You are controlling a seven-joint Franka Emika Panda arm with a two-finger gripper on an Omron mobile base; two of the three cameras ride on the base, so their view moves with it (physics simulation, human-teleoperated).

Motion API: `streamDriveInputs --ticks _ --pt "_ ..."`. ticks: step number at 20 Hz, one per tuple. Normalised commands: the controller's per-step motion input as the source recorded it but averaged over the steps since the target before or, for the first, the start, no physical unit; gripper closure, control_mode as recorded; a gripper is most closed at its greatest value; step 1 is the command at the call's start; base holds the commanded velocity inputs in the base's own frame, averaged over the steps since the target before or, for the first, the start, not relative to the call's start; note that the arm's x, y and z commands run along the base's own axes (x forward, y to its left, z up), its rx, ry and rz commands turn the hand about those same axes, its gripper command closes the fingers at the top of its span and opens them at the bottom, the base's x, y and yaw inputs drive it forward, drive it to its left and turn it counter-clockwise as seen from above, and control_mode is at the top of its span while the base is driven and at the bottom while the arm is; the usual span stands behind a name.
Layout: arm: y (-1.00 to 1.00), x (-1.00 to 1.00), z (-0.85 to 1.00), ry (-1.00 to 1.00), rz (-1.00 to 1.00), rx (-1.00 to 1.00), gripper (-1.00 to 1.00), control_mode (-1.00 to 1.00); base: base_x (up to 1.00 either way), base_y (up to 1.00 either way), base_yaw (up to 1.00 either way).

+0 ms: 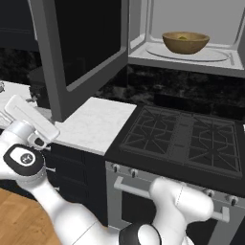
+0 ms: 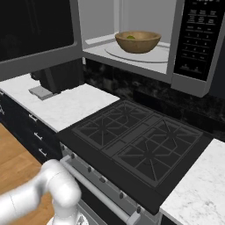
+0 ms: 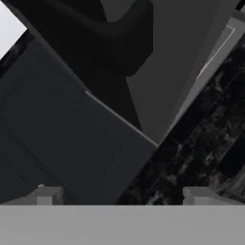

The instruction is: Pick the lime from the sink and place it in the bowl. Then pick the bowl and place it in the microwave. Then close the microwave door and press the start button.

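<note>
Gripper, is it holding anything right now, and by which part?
Nothing. The gripper is open and empty, facing the microwave door; the bowl sits inside the microwave.

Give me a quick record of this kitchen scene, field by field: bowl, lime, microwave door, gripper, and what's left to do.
bowl: bowl sits on the turntable inside the microwave
lime: lime lies in the bowl
microwave door: microwave door swung wide open
gripper: gripper open, holding nothing, facing the door
remaining: close the door, press start on the control panel

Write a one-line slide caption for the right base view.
Bowl with the lime sits on the open microwave turntable above the stove.
</note>
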Motion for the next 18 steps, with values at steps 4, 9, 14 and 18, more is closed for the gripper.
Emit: streamDriveInputs --ticks 4,9,14,18 --pt "-0.16 0.39 0.03 -0.17 -0.24 0.05 -1.00 -1.00 0.00 0.00 0.00" --pt "-0.73 -0.09 0.42 -0.13 -0.08 0.22 -1.00 -1.00 0.00 0.00 0.00" --pt "-1.00 -0.27 0.57 -0.21 0.00 0.29 -1.00 -1.00 0.00 0.00 0.00" --pt "-1.00 -0.75 0.29 -0.29 0.07 0.31 -1.00 -1.00 0.00 0.00 0.00"
